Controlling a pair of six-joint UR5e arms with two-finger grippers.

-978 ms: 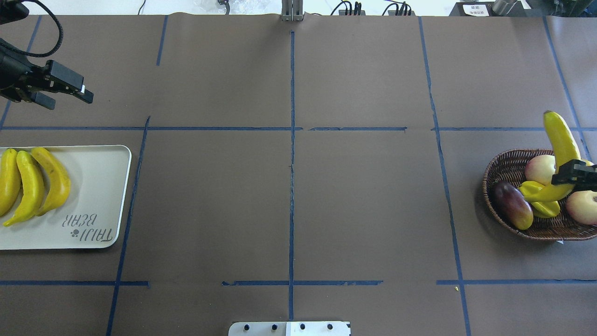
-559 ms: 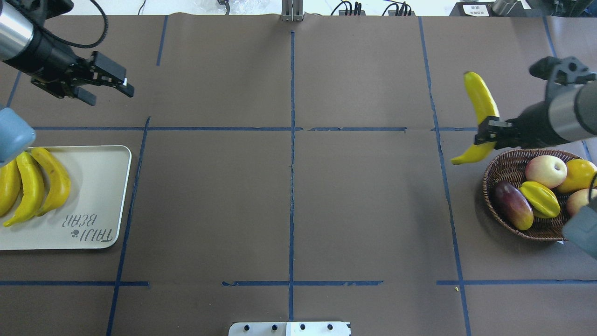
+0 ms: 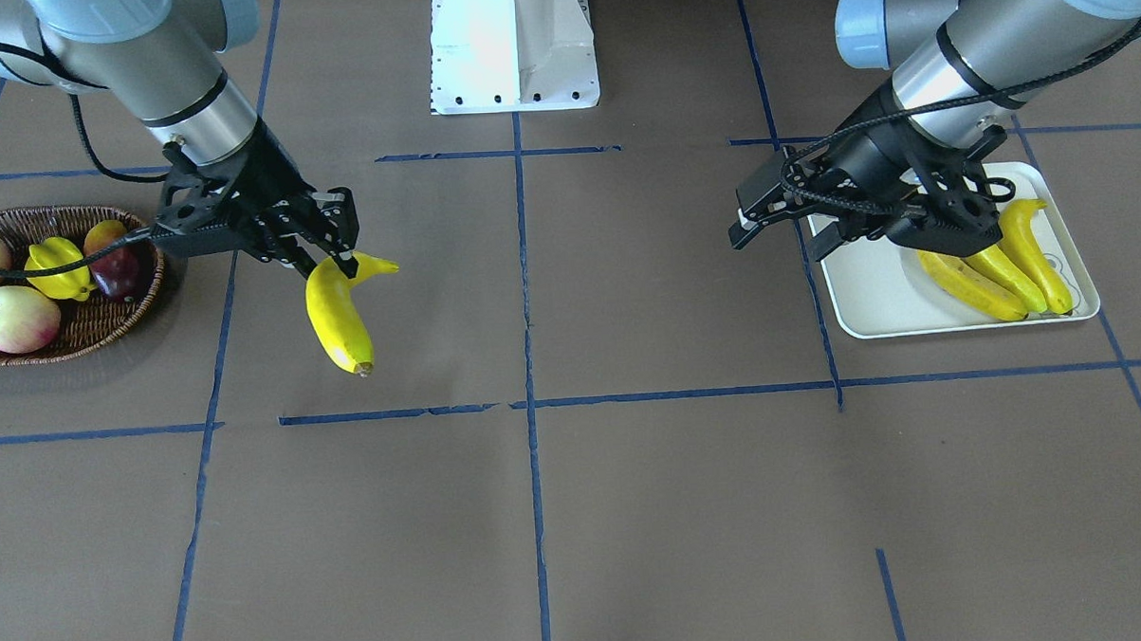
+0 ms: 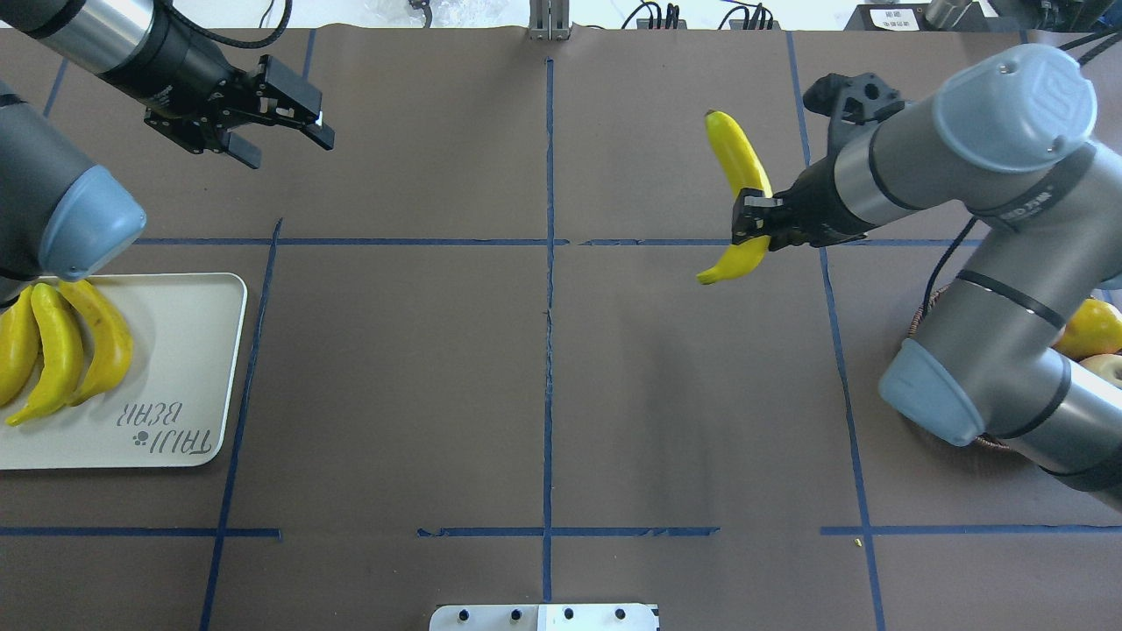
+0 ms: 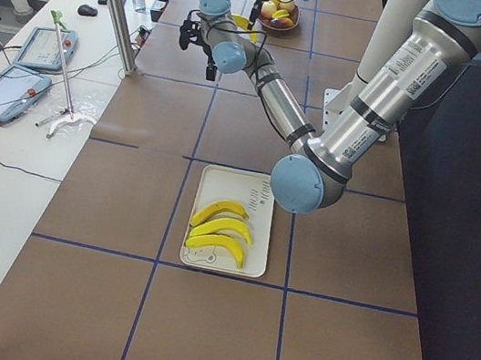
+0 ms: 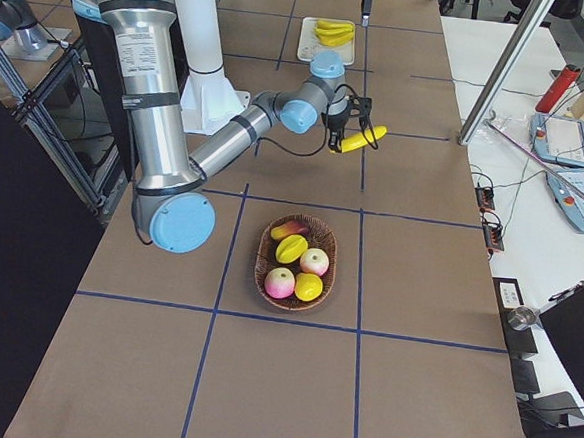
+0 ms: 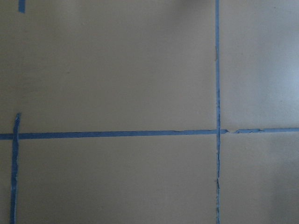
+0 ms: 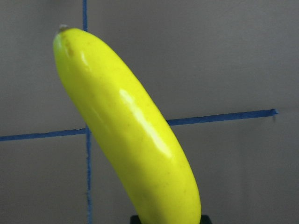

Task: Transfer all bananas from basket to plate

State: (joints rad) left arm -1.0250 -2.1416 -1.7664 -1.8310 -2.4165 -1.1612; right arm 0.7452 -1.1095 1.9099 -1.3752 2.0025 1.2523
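A robotics lab is showing here: blue tape lines (image 4: 549, 394) are gridding the paper-covered counter (image 4: 394, 368), and teach pendants (image 5: 46, 46) are lying beside an aluminium post (image 5: 113, 2).

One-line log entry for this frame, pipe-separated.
right gripper: shut on banana, midair between basket and plate | left gripper: open, empty | plate: three bananas | basket: no bananas

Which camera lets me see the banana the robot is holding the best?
The overhead view. The whole banana shows, tip to tip, with the right gripper pinching it. The front view shows it whole too, smaller. The right wrist camera sees it close, its bottom cut off. The side views show it tiny.
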